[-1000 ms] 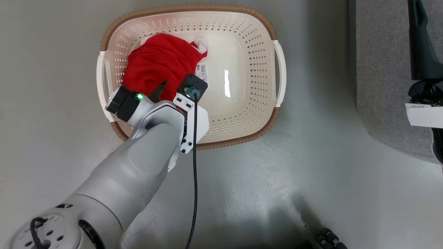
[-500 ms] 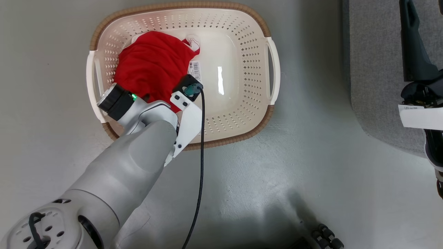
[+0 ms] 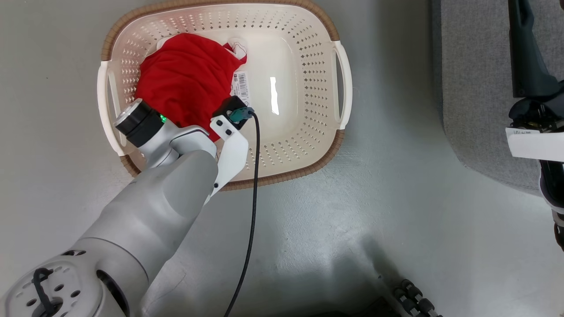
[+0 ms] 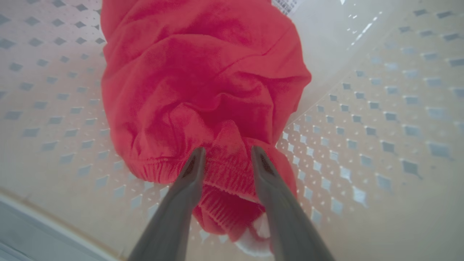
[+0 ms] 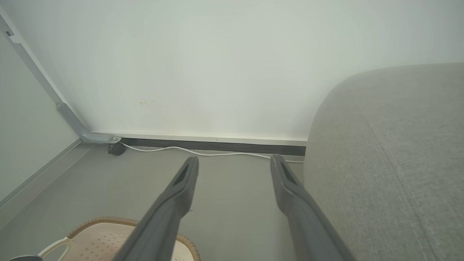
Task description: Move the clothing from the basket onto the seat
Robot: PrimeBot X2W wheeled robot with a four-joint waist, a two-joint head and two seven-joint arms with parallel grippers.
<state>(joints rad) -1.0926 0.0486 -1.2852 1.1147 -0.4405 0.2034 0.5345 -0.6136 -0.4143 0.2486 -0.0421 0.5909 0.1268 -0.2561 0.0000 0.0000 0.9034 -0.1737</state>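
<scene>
A smooth, pale grey floor [image 3: 396, 211] with a soft sheen carries everything. The cream basket [image 3: 310, 88] with its brown rim stands on it in the upper left of the head view. The grey seat [image 3: 476, 88] rests on the floor at the upper right, well apart from the basket, with bare floor between them. In the right wrist view a thin white cable [image 5: 217, 154] lies on the floor along the dark skirting [image 5: 217, 145], reaching the seat's edge.
</scene>
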